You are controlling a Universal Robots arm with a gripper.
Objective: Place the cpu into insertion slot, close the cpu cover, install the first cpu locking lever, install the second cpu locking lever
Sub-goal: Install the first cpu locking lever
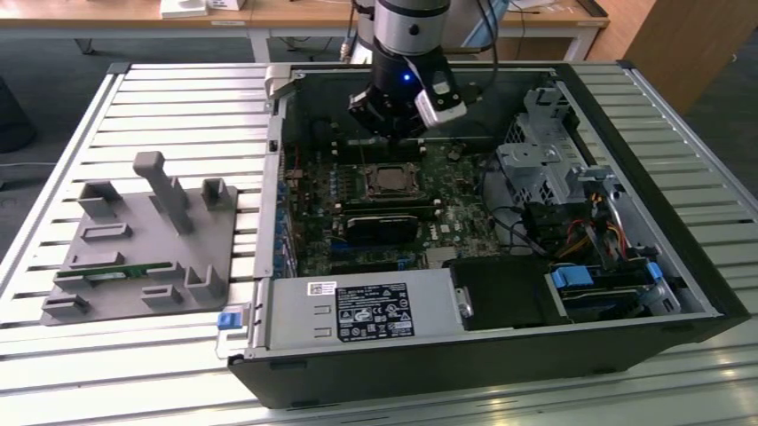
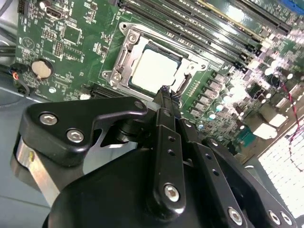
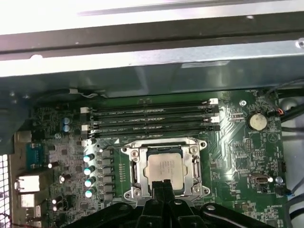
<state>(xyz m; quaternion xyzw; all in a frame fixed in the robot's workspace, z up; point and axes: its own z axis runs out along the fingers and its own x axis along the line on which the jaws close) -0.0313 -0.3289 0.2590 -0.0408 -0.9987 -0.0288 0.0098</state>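
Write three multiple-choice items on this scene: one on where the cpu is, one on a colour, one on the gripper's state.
1. Where is the cpu? A in the slot; B on the power supply; C on the floor.
2. What colour is the board? A blue; B green; C red.
3. How is the gripper? A spread wide; B clamped on the cpu; C shut, holding nothing.

Key:
1. A, its pale top sits inside the slot's metal rim.
2. B, green shows all around the slot.
3. C, in both wrist views the jaws are closed together beside the cpu with nothing between them.
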